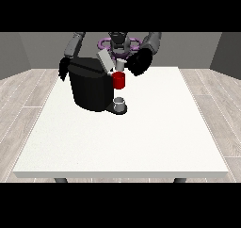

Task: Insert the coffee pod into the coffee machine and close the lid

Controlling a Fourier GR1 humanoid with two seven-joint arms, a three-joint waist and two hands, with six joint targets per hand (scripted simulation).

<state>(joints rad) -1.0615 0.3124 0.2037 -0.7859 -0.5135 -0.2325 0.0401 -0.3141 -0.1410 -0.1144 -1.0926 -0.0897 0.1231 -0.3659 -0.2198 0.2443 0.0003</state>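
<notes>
Front view puts the bulky black coffee machine (90, 86) left of centre in the upper half of the frame, standing on the large white surface (141, 137). Its flat grey lid (105, 61) is tilted up and open. A small white coffee pod (120, 64) shows just right of the lid, above the red brewing part (119, 80) on the machine's front — it is still up above that part, not yet in it. A small grey cup (119, 103) stands on the tray below.

Close beside the pod is the hand at the view's right (139, 62), a dark mass whose fingers I cannot make out, so holding or free is unclear. Behind the machine's upper left corner hangs the hand at the view's left (63, 68), pose equally unreadable.

Judging by this, insertion is in hand. Next comes lowering the pod into the red part, then swinging the lid shut — pressing from above its raised edge.
</notes>
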